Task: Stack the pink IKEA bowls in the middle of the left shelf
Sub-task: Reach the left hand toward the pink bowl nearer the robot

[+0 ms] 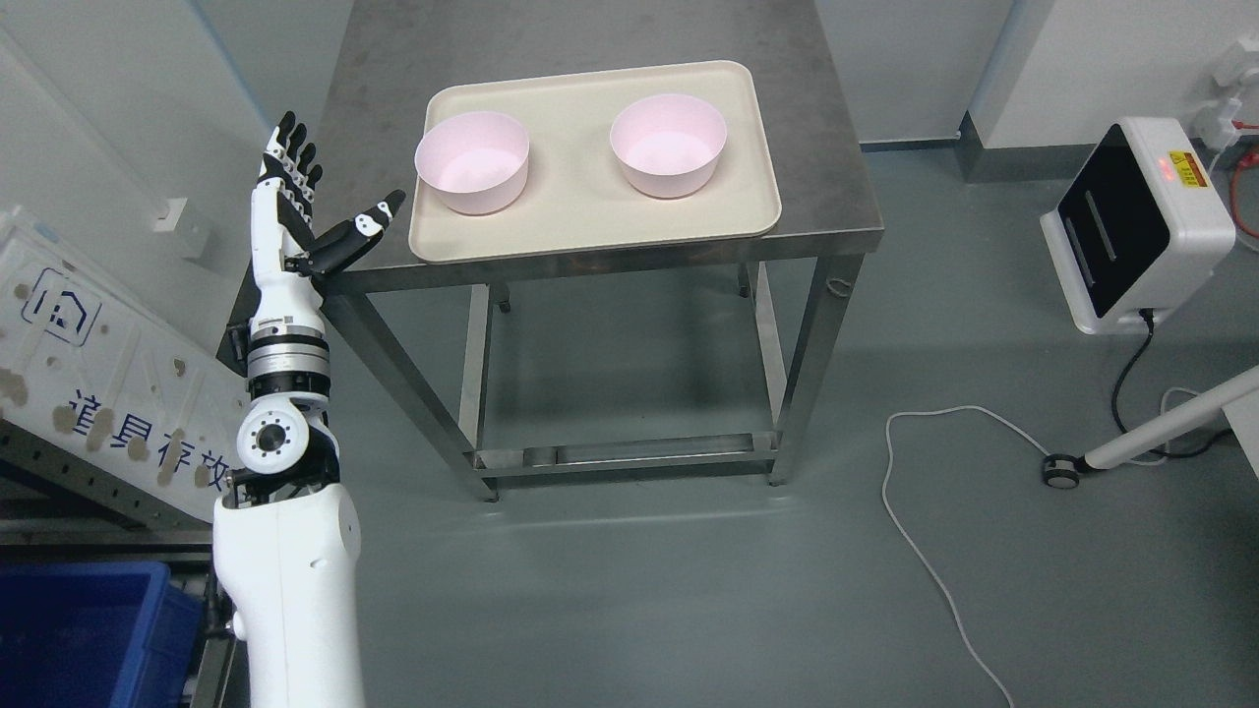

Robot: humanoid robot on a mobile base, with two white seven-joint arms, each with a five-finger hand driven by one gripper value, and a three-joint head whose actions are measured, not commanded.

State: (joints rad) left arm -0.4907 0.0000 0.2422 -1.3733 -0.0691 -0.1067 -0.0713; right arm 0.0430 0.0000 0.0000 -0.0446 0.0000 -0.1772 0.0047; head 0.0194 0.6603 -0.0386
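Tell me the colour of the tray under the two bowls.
The tray is beige, seen in the head view.

We see a tray [590,231] lying on the table [590,39], reaching toward its front edge, with bare tabletop behind it. Two bowls stand apart on the tray: the left bowl [472,162] near the tray's left edge, the right bowl [668,145] toward its right edge. Our left hand [305,211] is raised at the table's front-left corner, left of the tray.
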